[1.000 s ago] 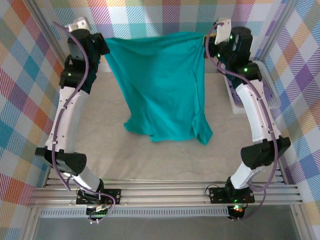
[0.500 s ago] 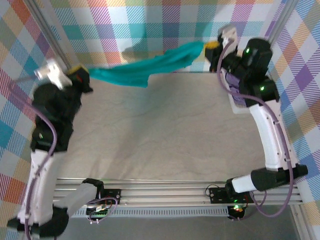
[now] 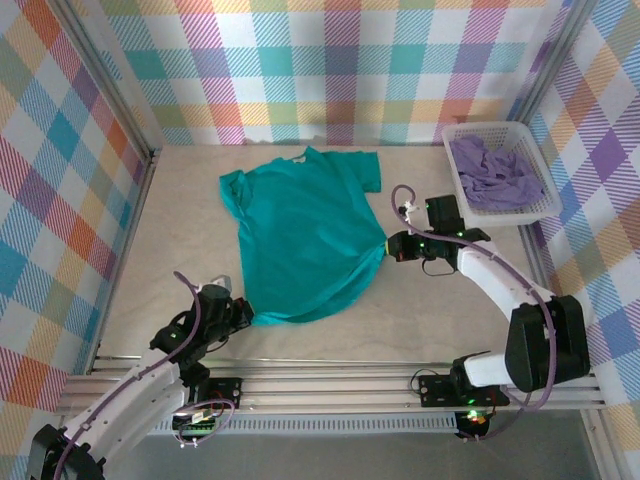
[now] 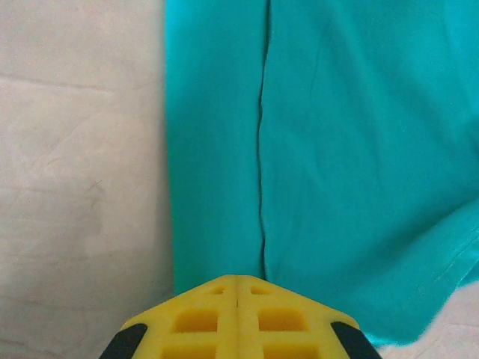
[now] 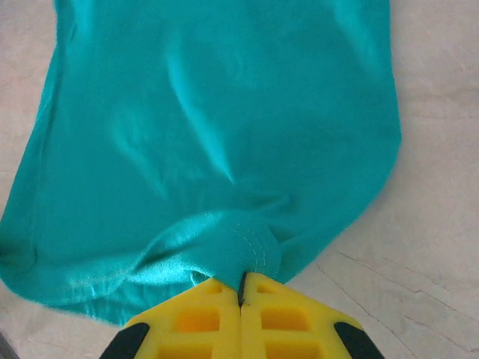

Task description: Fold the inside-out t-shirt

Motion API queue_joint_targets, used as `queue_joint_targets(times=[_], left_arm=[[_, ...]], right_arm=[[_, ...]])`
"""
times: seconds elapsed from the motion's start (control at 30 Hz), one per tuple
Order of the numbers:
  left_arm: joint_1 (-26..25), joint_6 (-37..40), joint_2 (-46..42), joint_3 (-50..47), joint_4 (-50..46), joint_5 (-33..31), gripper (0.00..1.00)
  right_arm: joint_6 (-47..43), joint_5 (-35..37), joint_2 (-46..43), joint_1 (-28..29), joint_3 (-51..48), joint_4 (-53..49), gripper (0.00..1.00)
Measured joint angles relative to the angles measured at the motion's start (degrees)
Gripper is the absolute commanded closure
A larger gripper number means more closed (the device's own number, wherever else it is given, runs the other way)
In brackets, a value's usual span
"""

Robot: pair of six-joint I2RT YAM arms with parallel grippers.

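Teal t-shirt [image 5: 224, 112] in closed right gripper [image 5: 241, 288]

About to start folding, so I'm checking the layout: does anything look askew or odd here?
Nothing is spilled or damaged. The t-shirt is spread out but skewed against the table edges. Its hem is puckered into a small bunch at the near right corner, where the right gripper has its jaws shut on it.

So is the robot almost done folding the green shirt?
Not nearly. Done: the teal t-shirt's upper part lies spread flat on the table. In hand: the left gripper and right gripper are shut, pinching its bottom corners. Left: every fold; none is made yet.
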Motion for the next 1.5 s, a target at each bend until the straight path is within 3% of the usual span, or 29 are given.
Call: queue_joint_targets(times=[0.13, 0.27, 0.47, 0.6, 0.73, 0.83, 1.0, 1.07, 1.13, 1.2, 1.27, 1.33, 1.5], left_arm=[[-0.74, 1.75, 3.48, 1.99, 0.76, 0.09, 0.58], [-4.15, 5.68, 5.64, 6.56, 0.37, -2.97, 0.40], [-14.38, 16.39, 14.75, 13.99, 9.55, -6.99, 0.34], [-20.52, 24.81, 32.65, 23.10, 16.09, -6.56, 0.31], [-23.02, 31.23, 48.17, 30.95, 20.44, -3.41, 0.28], [-23.54, 33.79, 56.11, 35.04, 21.94, -2.21, 0.36], [-23.34, 35.47, 63.39, 38.53, 23.19, -5.09, 0.75], [-22.82, 35.52, 63.84, 38.75, 23.19, -5.44, 0.99], [-22.32, 34.88, 63.84, 39.15, 23.19, -5.07, 1.00], [-21.49, 33.92, 63.71, 39.52, 23.19, -3.74, 1.00], [-20.22, 32.79, 62.86, 39.56, 22.86, -1.84, 1.00], [-18.49, 31.65, 61.11, 39.76, 21.84, 0.57, 1.00], [-14.23, 29.51, 57.11, 44.30, 15.58, 5.60, 1.00]], right_arm=[[0.87, 2.38, 1.60, -0.02, 0.07, -0.61, 1.00], [1.18, 3.39, 1.73, 0.00, 0.31, -1.86, 1.00], [1.20, 3.26, -0.70, -0.02, 0.90, -3.67, 1.00], [1.60, 2.40, -4.50, 0.00, 1.40, -4.44, 1.00], [1.62, 1.64, -6.78, -0.02, 1.99, -4.68, 1.00], [1.62, 1.46, -7.30, -0.02, 2.05, -5.18, 1.00], [1.73, 2.01, -8.04, 0.00, 1.88, -6.08, 1.00], [2.80, 4.44, -8.70, 0.02, 1.57, -6.51, 0.74], [5.11, 9.66, -10.51, 0.04, 0.07, -5.99, 0.43], [6.95, 13.33, -15.02, 0.33, -4.02, -3.56, 0.29], [7.32, 13.90, -21.35, 1.49, -9.22, -0.35, 0.29], [5.97, 11.50, -25.79, 6.27, -13.05, 3.56, 0.31], [-2.78, 9.64, -22.25, 26.18, -18.03, 18.05, 0.33]])
